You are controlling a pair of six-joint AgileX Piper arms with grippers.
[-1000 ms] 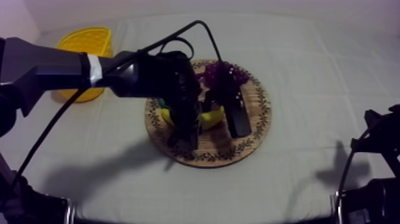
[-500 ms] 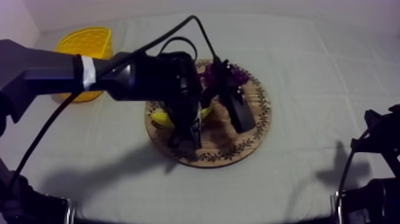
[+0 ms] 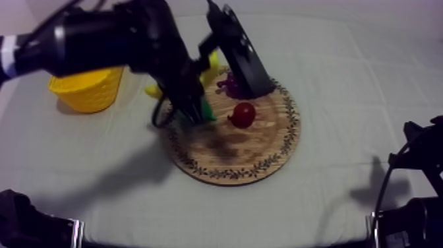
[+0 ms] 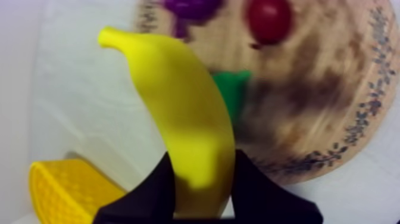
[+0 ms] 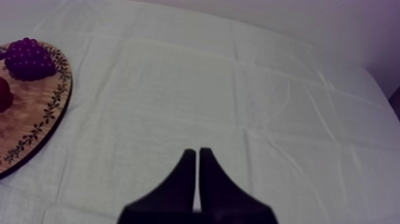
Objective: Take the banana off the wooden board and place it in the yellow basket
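Left tool (image 4: 202,179) is clamping banana (image 4: 184,125) above wooden board (image 3: 250,155) edge; drop into yellow basket (image 3: 86,92) is remaining. Right tool (image 5: 197,161) is resting closed w/o load.

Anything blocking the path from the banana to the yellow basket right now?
Nothing visible. The left gripper holds the banana in shut jaws, up near the wooden board's edge; only bare cloth lies between it and the yellow basket.

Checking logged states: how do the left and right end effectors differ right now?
The left end effector is shut on the banana; the right end effector is shut on nothing, fingers together as a wedge. The left is at the wooden board's edge; the right sits over the cloth, apart from it. Both have black fingers.
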